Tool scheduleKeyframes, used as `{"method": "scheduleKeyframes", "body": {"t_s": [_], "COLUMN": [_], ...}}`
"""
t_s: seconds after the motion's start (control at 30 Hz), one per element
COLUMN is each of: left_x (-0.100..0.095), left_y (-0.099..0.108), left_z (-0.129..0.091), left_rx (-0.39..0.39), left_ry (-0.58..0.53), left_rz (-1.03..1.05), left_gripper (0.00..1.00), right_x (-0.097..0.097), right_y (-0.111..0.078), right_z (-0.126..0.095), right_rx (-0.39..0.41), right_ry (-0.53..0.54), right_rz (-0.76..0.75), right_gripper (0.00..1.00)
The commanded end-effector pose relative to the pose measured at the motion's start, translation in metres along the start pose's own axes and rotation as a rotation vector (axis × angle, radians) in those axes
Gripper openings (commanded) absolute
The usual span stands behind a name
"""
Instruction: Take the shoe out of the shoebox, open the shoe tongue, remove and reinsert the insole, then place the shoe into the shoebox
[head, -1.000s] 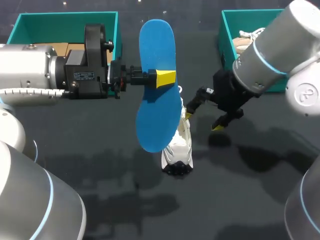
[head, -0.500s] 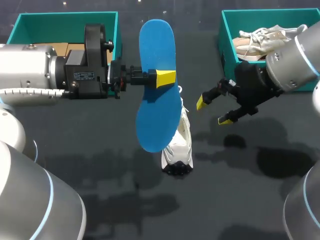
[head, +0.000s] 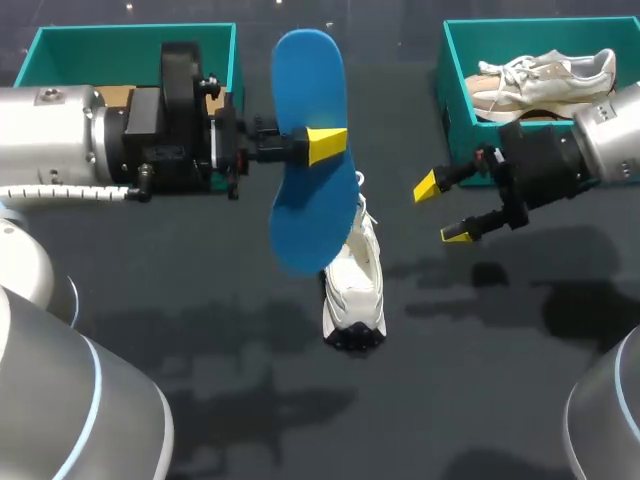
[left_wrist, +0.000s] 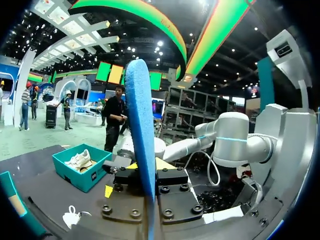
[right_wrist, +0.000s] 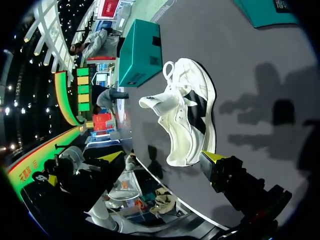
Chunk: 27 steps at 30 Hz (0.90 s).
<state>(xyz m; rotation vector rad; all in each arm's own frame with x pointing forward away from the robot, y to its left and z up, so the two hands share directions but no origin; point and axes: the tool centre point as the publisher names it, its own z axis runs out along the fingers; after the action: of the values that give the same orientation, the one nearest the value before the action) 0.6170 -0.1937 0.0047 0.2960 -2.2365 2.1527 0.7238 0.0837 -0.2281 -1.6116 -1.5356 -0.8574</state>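
A: Where is the insole?

B: Blue insole (head: 312, 170) is out of the shoe and held up over the tabletop (head: 200, 330), upright, length running up and down. Left fingers (head: 327, 145) pinch it at mid-length, one on each face. Left wrist view shows it clamped edge-on between them.

A: And the shoe?

B: White shoe (head: 355, 290) is down on the tabletop, mid-scene. Dark-tipped end nearest, far end hidden behind the insole's lower end in the head view. Can't tell toe from heel there. In the right wrist view the tongue looks pulled up and the mouth open.

A: Right arm?

B: Right fingers (head: 427, 186) are spread with nothing in them, to the right of the shoe and apart from it. Far-right shoebox (head: 455, 100) holds a second, beige shoe (head: 540, 80).

A: So the step is reinsertion.

B: My read, yes: removal done, return not begun. To do it well:
- Steady the shoe with the right fingers first, at the collar or holding the tongue back. A loose shoe would likely skid when pushed.
- Turn the insole flat to the sole line.
- Lead its toe end into the mouth and slide it in low.
- Seat the heel last, and watch that the edge doesn't catch the collar.

The foam looks bendy, so with a mid-length pinch the leading end may fold.
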Motion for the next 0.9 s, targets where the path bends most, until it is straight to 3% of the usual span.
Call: {"method": "scheduleKeyframes", "body": {"t_s": [0.03,0.13,0.2,0.6,0.67,0.77,0.87,0.9], "left_x": [-0.013,-0.027,-0.031,-0.031,-0.032,-0.041,-0.051,-0.053], "left_y": [0.006,0.010,0.022,0.022,0.025,0.030,0.038,0.041], "left_z": [0.002,0.009,0.008,0.008,0.011,0.016,0.022,0.024], "left_rx": [0.097,0.111,0.159,0.159,0.190,0.129,0.064,0.007], "left_ry": [-0.021,0.009,0.099,0.099,0.138,0.147,0.162,0.163], "left_rz": [0.331,0.516,0.759,0.759,0.809,0.977,1.143,1.236], "left_gripper": [0.00,0.00,0.00,0.00,0.00,0.00,0.00,0.00], "right_x": [0.001,0.004,0.005,0.005,0.010,0.020,0.026,0.027], "right_y": [-0.001,0.003,0.006,0.007,0.009,0.014,0.017,0.018], "right_z": [-0.001,-0.003,-0.005,-0.006,-0.007,-0.014,-0.023,-0.026], "right_rx": [0.000,0.019,0.055,0.062,0.064,0.030,-0.015,-0.020], "right_ry": [0.035,0.119,0.222,0.219,0.217,0.228,0.321,0.369], "right_rz": [0.014,0.037,0.020,0.015,0.017,0.055,0.103,0.115], "right_gripper": [1.00,1.00,1.00,1.00,1.00,1.00,1.00,1.00]}}
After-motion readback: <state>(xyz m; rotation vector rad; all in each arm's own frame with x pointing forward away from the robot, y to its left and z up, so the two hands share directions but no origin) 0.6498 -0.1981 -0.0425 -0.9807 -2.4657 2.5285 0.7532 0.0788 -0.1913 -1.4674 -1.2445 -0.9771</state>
